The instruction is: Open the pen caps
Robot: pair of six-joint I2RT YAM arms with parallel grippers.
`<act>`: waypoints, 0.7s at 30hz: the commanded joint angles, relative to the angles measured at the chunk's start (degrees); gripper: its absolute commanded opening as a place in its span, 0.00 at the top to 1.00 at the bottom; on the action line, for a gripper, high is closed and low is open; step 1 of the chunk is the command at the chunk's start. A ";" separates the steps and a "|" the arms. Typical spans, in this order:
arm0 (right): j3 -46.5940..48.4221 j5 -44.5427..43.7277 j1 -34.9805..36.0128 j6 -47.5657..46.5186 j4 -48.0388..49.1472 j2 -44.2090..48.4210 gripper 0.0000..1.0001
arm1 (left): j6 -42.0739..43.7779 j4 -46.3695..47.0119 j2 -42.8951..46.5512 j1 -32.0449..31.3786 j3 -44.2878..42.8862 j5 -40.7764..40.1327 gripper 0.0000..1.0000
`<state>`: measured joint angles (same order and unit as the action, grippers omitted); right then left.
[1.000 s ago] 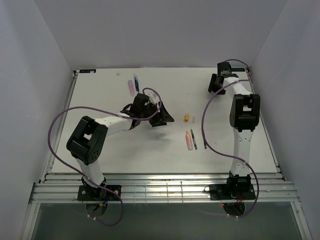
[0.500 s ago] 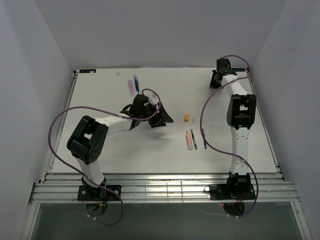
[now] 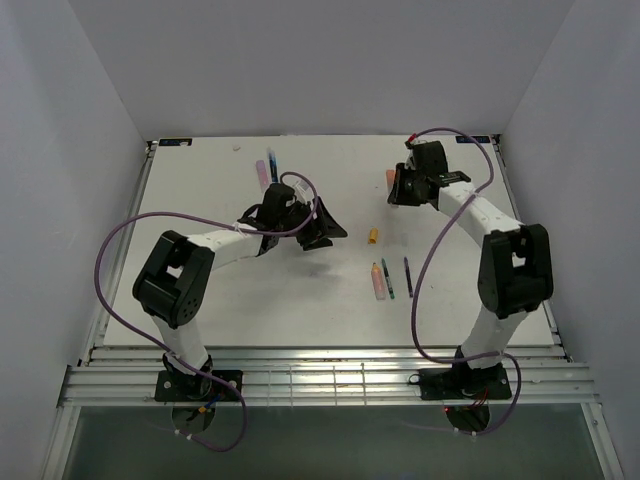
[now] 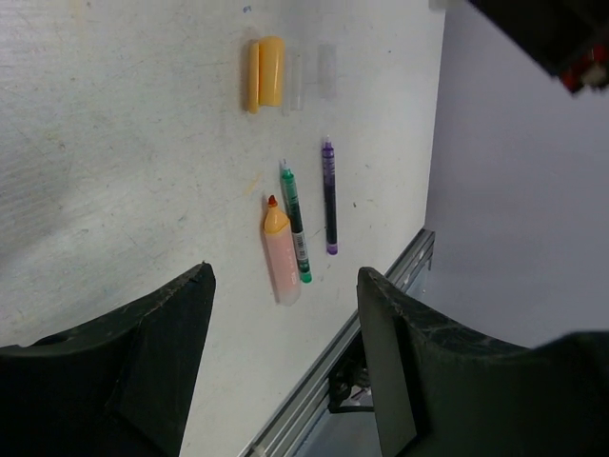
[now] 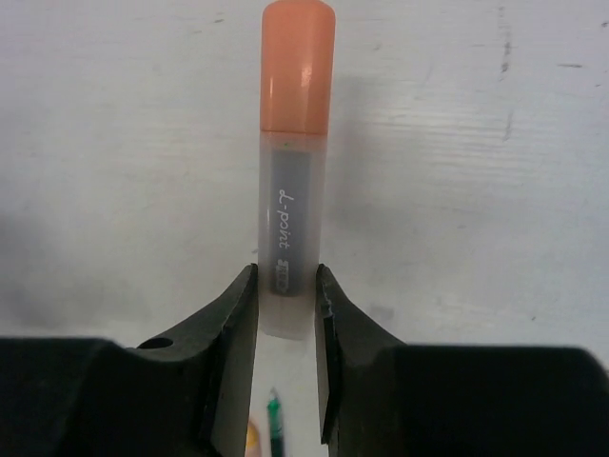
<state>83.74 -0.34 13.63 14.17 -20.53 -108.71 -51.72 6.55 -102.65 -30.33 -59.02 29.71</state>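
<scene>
My right gripper (image 5: 285, 278) has swung in from the far corner and now pinches a frosted stubby marker (image 5: 293, 200), its orange plastic cap (image 5: 298, 67) jutting beyond the fingertips; my left gripper (image 4: 285, 276) hangs spread.

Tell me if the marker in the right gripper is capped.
Capped: the orange cap sits flush on the far end of the marker, no tip showing; the right gripper clamps its near end.

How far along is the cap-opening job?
Done: the pinkish marker lies with its tip bare, a loose yellow-orange cap nearby. In hand: the right gripper clamps an orange-capped marker, cap on. The left gripper is open, empty. Left: that cap; the far pink pen and blue pen are too small to judge.
</scene>
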 commanded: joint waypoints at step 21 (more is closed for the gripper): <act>-39.62 20.99 8.87 6.57 12.54 40.59 0.92 | -4.96 7.69 0.44 -1.84 -2.32 7.38 0.20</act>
<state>45.06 17.45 21.87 19.35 -10.90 -69.19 -56.29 12.14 -102.65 -31.27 -59.79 35.62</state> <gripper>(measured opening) 0.308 0.802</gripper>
